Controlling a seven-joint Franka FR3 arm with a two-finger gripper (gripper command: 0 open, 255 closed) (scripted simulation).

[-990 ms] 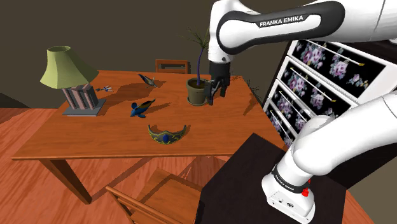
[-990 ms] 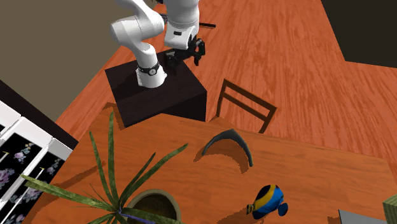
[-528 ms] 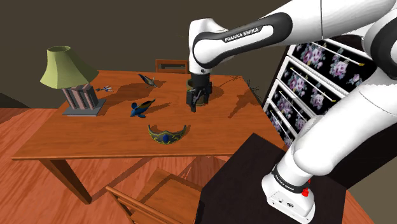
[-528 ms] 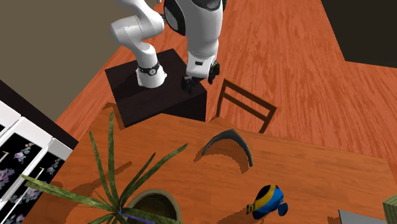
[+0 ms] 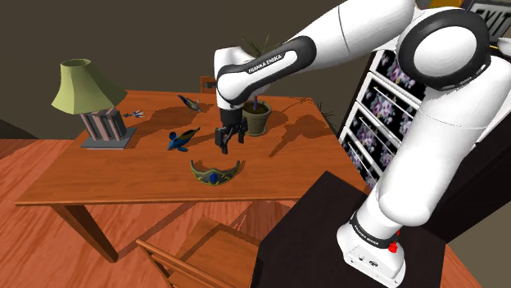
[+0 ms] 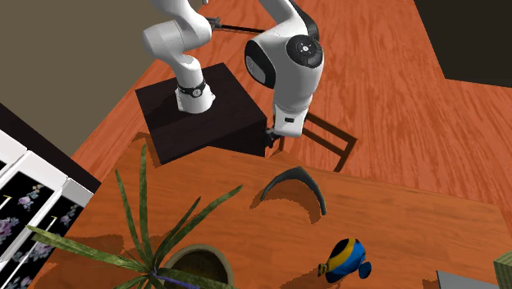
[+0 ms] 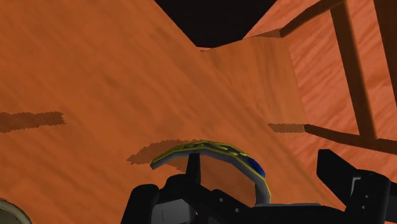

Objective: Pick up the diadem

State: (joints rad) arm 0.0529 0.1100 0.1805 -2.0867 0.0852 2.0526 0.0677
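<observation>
The diadem (image 5: pixel 216 173) is a gold arc with a blue gem, lying flat on the wooden table (image 5: pixel 98 184) near its front edge. In the second exterior view the diadem (image 6: pixel 296 185) shows as a dark arc. My gripper (image 5: pixel 223 144) hangs open just above and slightly behind it, fingers pointing down. From the second exterior view the gripper (image 6: pixel 272 138) is mostly hidden behind the white wrist. In the wrist view the diadem (image 7: pixel 210 151) lies on the table a little ahead of my gripper (image 7: pixel 242 182), whose fingers stand apart and touch nothing.
A blue fish figure (image 5: pixel 181 139) lies beside the gripper, a potted plant (image 5: pixel 256 115) behind it. A green-shaded lamp (image 5: pixel 88 92) stands at the shoulder view's left. A chair (image 5: pixel 190 255) is at the table's front edge, a floral drawer cabinet (image 5: pixel 385 102) at the right.
The arm has swung from the potted plant toward the shoulder view's left and lowered, bringing the gripper over the diadem. The fingers stay open; nothing on the table moved.
</observation>
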